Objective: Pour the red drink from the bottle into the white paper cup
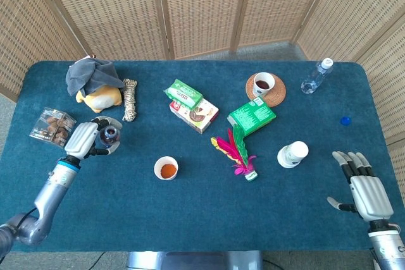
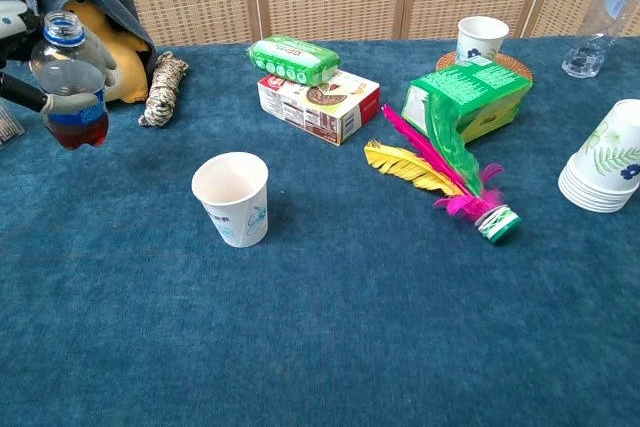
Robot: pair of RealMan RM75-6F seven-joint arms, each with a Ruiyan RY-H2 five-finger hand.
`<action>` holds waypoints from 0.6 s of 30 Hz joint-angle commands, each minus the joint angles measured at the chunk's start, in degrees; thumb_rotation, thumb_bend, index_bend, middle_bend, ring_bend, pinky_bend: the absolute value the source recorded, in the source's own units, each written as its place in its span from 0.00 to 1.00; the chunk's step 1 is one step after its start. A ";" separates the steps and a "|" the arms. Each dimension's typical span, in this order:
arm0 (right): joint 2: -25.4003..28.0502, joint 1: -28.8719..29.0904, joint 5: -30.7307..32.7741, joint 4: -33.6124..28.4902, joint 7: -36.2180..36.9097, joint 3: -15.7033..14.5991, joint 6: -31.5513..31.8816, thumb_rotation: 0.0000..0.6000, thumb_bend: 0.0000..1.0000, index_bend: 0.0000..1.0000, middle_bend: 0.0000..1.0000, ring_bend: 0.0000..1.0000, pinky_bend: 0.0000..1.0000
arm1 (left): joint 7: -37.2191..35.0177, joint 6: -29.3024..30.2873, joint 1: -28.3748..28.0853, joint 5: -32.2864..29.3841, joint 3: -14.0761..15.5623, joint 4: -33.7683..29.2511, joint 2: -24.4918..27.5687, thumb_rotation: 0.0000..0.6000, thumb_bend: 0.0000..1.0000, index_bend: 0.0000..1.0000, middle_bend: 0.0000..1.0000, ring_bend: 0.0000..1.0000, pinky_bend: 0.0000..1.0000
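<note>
My left hand (image 1: 82,140) (image 2: 12,62) grips an uncapped clear bottle (image 2: 68,80) (image 1: 109,136) with a blue label and a little red drink at its bottom. It holds the bottle upright above the table at the far left. The white paper cup (image 1: 166,168) (image 2: 232,199) stands to the right of the bottle and nearer the front edge, with red drink inside. My right hand (image 1: 363,188) is held open above the table at the near right corner, far from both. The chest view does not show it.
Behind the bottle sit a yellow plush under a grey cloth (image 1: 95,82), a rope coil (image 1: 130,98) and a snack bag (image 1: 53,125). Mid-table lie boxes (image 1: 193,110), a green packet (image 1: 252,117), a feather shuttlecock (image 1: 236,150), stacked cups (image 1: 292,154), a cup on a coaster (image 1: 264,85), a water bottle (image 1: 316,76) and a blue cap (image 1: 345,120).
</note>
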 commanded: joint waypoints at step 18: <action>0.37 -0.14 0.39 0.29 1.29 0.30 0.25 1.00 0.00 0.00 0.00 0.00 0.00 | 25.41 -6.02 -4.15 0.39 3.82 -11.06 6.31 1.00 0.43 0.51 0.42 0.29 0.43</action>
